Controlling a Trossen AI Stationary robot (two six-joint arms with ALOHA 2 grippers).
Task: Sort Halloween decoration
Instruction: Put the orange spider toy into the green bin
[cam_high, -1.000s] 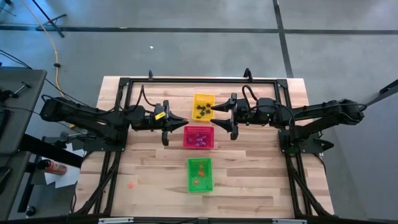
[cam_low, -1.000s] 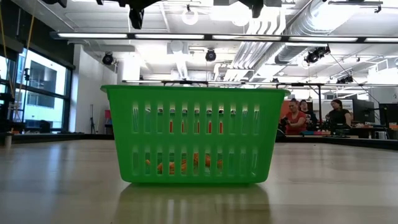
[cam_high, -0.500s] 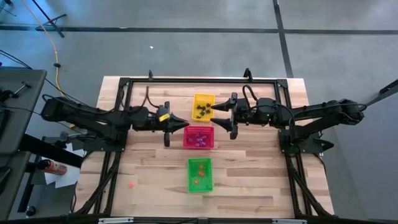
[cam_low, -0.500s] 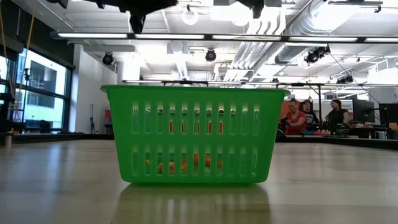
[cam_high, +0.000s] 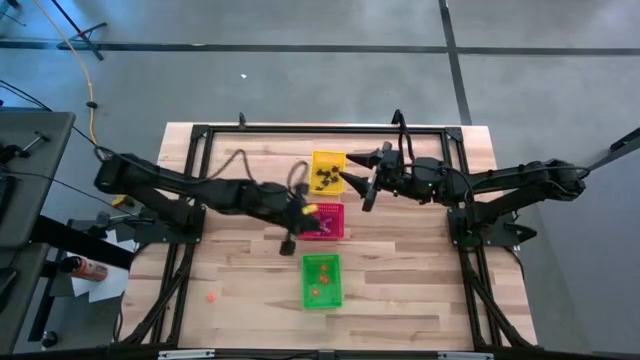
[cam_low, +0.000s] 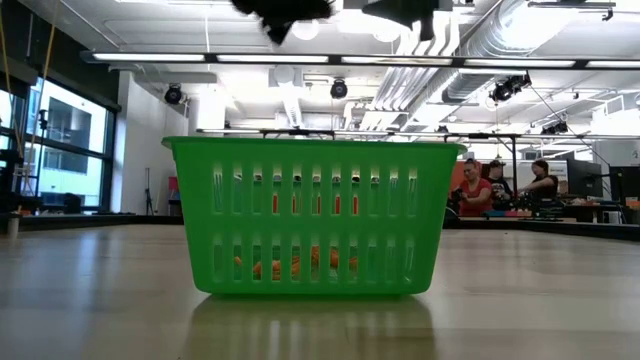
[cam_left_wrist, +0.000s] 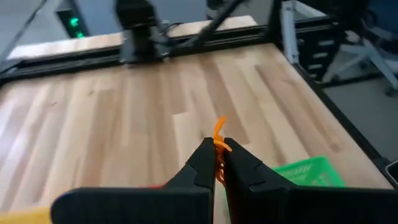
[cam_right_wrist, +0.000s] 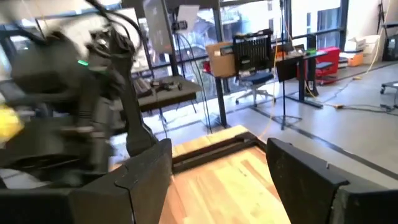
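High view: left gripper (cam_high: 300, 212) hangs over the red basket's (cam_high: 322, 228) left edge, right gripper (cam_high: 362, 178) beside the yellow basket (cam_high: 327, 160). Left wrist view: fingers clenched on 1 orange trinket (cam_left_wrist: 219, 138). Right wrist view: right gripper (cam_right_wrist: 217, 168) spread, holding nothing

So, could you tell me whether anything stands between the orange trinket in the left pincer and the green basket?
Nothing visible does. The left pincer is shut on the orange trinket, above the table near the red basket. The green basket lies just beyond, open-topped, with clear air between. The right pincer waits open by the yellow basket.
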